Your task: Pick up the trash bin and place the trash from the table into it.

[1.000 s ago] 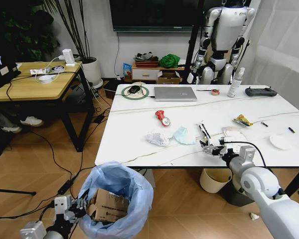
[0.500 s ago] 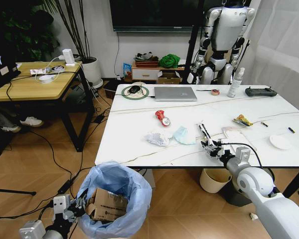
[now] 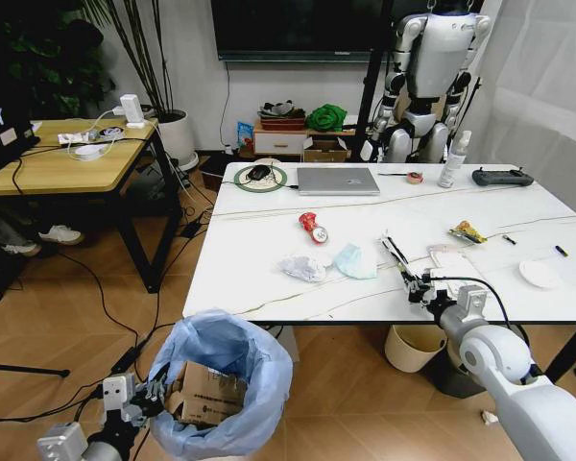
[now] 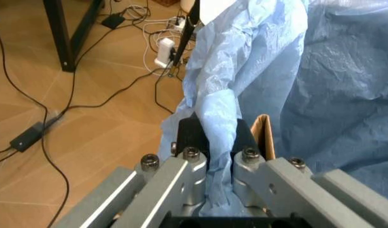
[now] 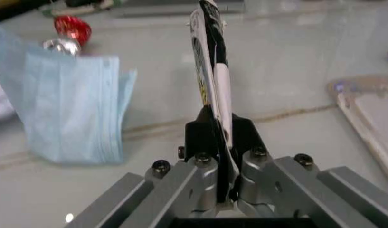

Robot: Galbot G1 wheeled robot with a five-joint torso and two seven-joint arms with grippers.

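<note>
The trash bin (image 3: 232, 379), lined with a billowing blue bag, hangs low at the left of the table (image 3: 259, 288), with folded brown cardboard (image 3: 207, 396) inside. My left gripper (image 3: 142, 403) is shut on the bag's rim (image 4: 216, 128), next to the cardboard edge (image 4: 263, 135). Near the table's front edge, my right gripper (image 3: 416, 287) is shut on a thin black-and-white wrapper (image 3: 396, 253) that stands upright between the fingers (image 5: 214, 71). On the tabletop lie a crushed red can (image 3: 312, 228), crumpled tissue (image 3: 302, 268), a blue face mask (image 3: 353, 261), a yellow wrapper (image 3: 467, 231) and a white disc (image 3: 540, 274).
A grey laptop (image 3: 338, 181), spray bottle (image 3: 452, 159) and black controller (image 3: 502, 177) sit along the table's far side. A cream round bin (image 3: 413, 348) stands under the table. A wooden desk (image 3: 58, 163) is at the left, with cables (image 3: 125, 317) on the floor.
My right gripper has shifted slightly to the right along the table's front edge, and closed on the wrapper. The left arm and the bin have stayed put.
</note>
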